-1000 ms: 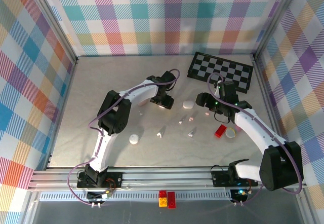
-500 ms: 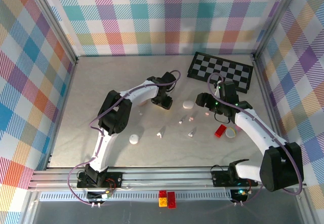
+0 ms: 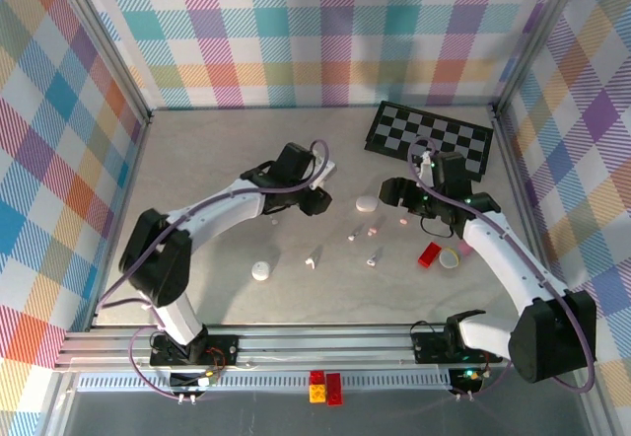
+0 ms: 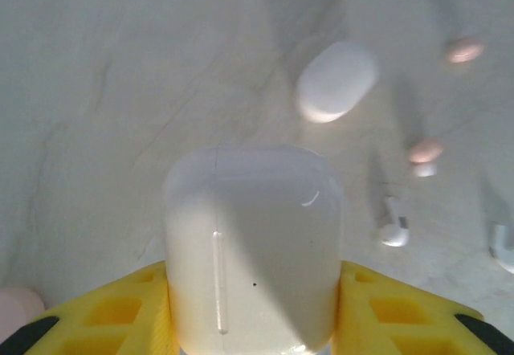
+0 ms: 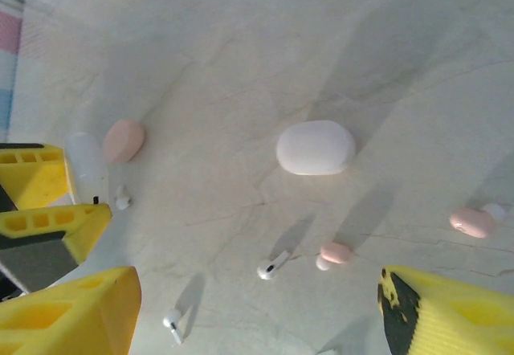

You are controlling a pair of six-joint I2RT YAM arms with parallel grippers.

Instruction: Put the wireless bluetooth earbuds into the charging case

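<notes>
With the left claw [image 4: 255, 307] gripping the case [image 4: 253, 234] and the right claw [image 5: 257, 315] wide, I'd hold it level before fetching an earbud [image 5: 271, 268].

No words, brand marks, numbers or signs can be read in any view. The white charging case [image 4: 253, 234], clamped in the left claw [image 4: 253, 315], has a plain shell with only a thin seam line and a tiny dark speck on it.
</notes>
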